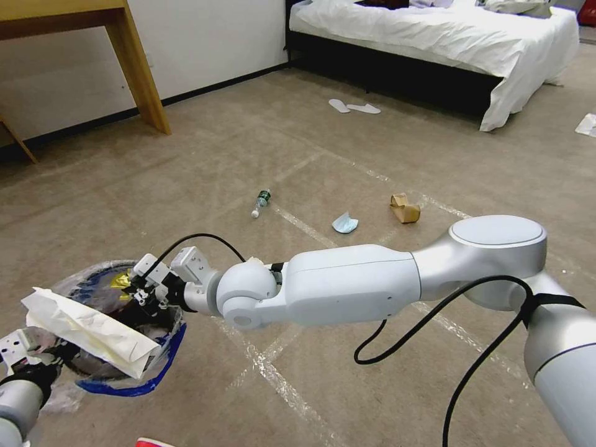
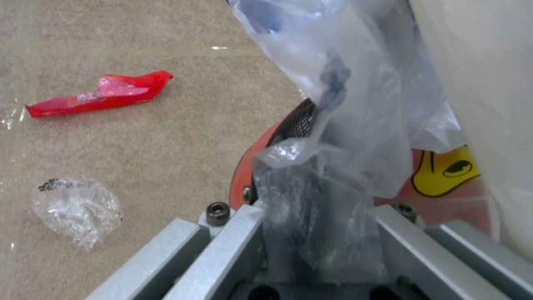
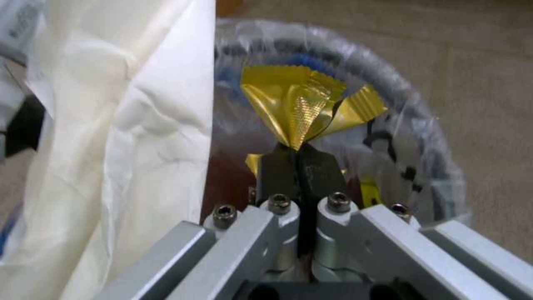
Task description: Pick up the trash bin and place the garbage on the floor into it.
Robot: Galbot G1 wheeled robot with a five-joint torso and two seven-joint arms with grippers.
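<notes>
at the far left of the head view, the left gripper (image 1: 28, 363) is seen clamped on the rim of the trash bin (image 1: 133, 382), and the bin is held up off the floor (image 1: 205, 161). in the left wrist view the left gripper (image 2: 319, 216) is closed over the bin's red wall and a fold of its clear plastic liner (image 2: 355, 137). a large crumpled white paper (image 1: 93, 332) is laid across the bin's mouth, tilted. beside it, the right gripper (image 1: 139, 285) is reached over the open bin, and a yellow packet (image 3: 302, 106) is pinched between its closed fingers (image 3: 277, 166), just above the liner's inside. on the carpet seen past the left wrist, a red wrapper (image 2: 100, 93) and a crumpled clear plastic scrap (image 2: 78, 210) are found, apart from each other. farther right in the head view, a small clear bottle (image 1: 261, 203), a blue mask (image 1: 344, 223) and a brown paper bag (image 1: 404, 208) are spread along the tape lines, well apart from the bin. a pair of white slippers (image 1: 354, 107) is set near the bed (image 1: 434, 37).
</notes>
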